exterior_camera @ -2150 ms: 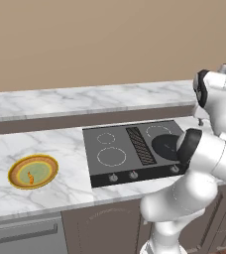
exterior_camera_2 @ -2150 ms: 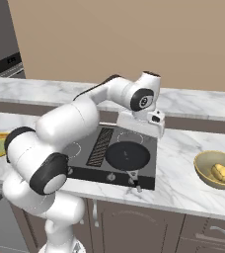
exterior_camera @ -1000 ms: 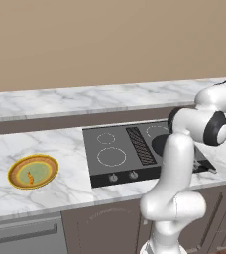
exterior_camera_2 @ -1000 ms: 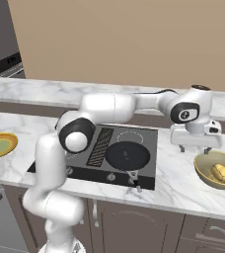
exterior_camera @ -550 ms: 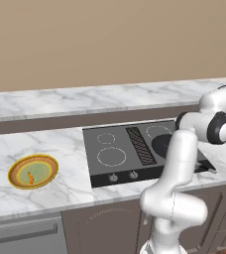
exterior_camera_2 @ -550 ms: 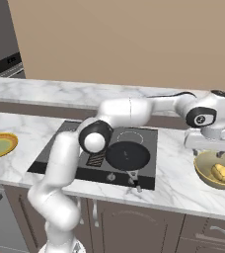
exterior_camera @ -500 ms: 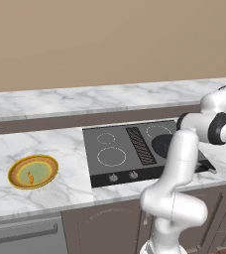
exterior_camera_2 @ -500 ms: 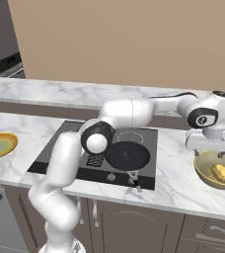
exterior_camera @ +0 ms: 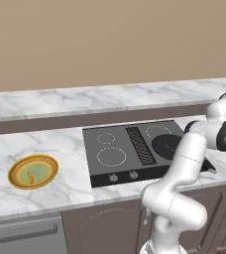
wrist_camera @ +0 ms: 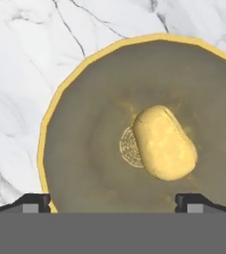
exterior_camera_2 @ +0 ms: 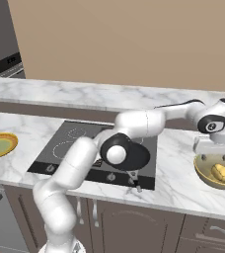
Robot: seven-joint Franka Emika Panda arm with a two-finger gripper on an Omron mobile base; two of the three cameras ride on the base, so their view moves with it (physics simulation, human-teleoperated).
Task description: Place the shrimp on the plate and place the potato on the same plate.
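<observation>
I have the tool (exterior_camera_2: pixel 216 157) hanging directly above the bowl (exterior_camera_2: pixel 207 176) at the far right of the marble bench (exterior_camera_2: pixel 178 183), its jaws spread wide. In the hand view the two fingertips (wrist_camera: pixel 35 201) stand at either side of the frame, well apart and closed on nothing.

The potato (wrist_camera: pixel 163 143) lies loose in the bowl (wrist_camera: pixel 80 139), just off its centre and resting on the bottom. From the right base view the potato (exterior_camera_2: pixel 221 172) sits below the tool, not touching the fingers.

Far to the left, well apart from the bowl, the plate (exterior_camera: pixel 49 165) rests on the bench (exterior_camera: pixel 65 144), left of the cooktop (exterior_camera: pixel 120 149). The shrimp (exterior_camera: pixel 30 177) lies inside the plate, on its pale green centre. The right base view catches the plate (exterior_camera_2: pixel 12 142) at its left edge.

A black pan (exterior_camera: pixel 164 144) sits on the right side of the cooktop, between plate and bowl. My arm stretches across the cooktop (exterior_camera_2: pixel 60 148) to reach the bowl.
</observation>
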